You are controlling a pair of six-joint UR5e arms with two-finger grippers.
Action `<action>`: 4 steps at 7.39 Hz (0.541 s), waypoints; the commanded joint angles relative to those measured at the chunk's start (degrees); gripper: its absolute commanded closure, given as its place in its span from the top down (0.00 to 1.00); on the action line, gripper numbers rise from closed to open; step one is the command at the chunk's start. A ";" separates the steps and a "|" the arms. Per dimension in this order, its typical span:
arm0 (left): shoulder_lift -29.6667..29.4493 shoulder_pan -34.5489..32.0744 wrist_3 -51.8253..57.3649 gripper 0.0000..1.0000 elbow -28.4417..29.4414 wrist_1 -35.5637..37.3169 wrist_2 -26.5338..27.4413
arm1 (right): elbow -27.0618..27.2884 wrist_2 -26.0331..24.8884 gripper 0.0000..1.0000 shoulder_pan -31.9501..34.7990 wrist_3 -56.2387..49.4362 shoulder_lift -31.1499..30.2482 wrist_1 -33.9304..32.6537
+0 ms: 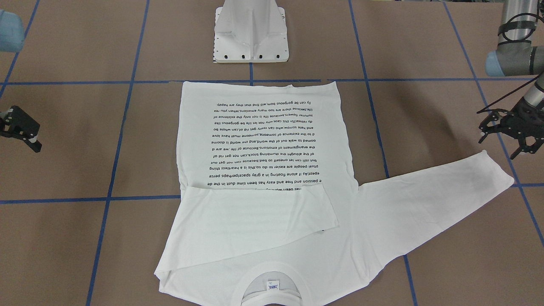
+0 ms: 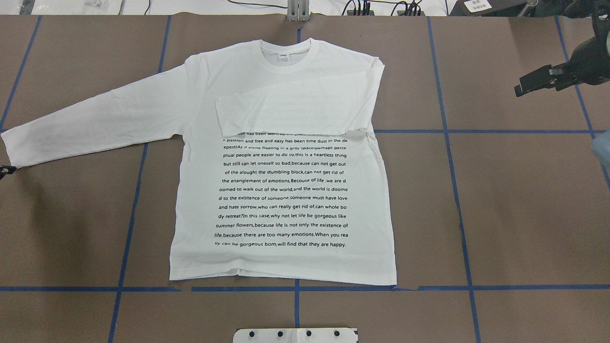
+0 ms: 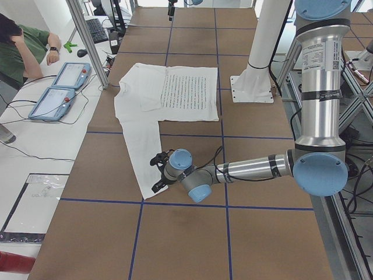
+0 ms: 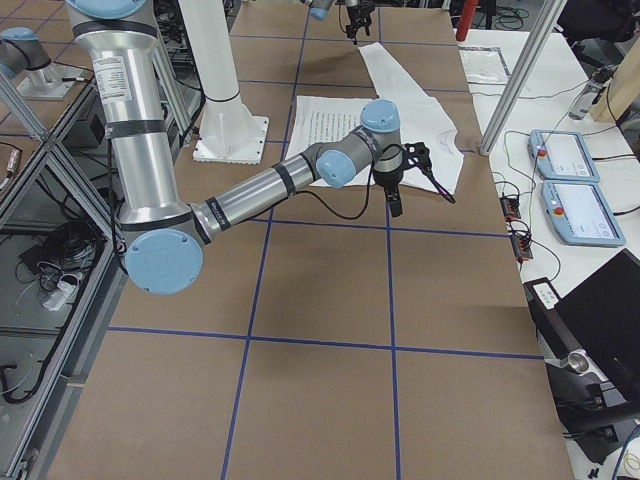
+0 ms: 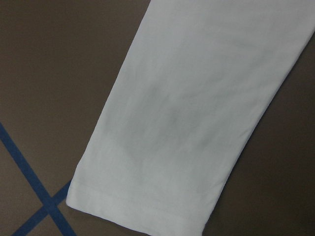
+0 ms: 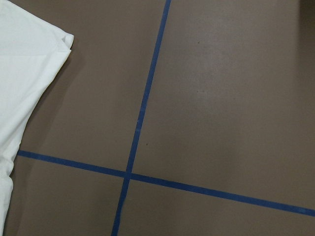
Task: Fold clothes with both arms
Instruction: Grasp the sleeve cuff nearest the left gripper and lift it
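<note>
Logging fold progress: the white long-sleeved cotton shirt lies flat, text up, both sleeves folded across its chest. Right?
No. Only one sleeve of the white long-sleeved cotton shirt is folded across its chest; the other sleeve lies stretched out sideways, as the overhead exterior view shows. It does lie flat, text up.

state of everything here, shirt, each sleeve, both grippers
white long-sleeved shirt: flat on the table, print side up, body not folded
sleeve on robot's right: folded across the chest
sleeve on robot's left: stretched out flat, not folded
left gripper: open, empty, by the cuff of the stretched sleeve
right gripper: looks open, empty, off the shirt over bare table
</note>
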 commanded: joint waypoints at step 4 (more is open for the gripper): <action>-1.50 1.50 0.10 0.79 2.77 -0.19 0.14 | -0.17 -0.26 1.00 -0.08 -0.09 -0.02 0.02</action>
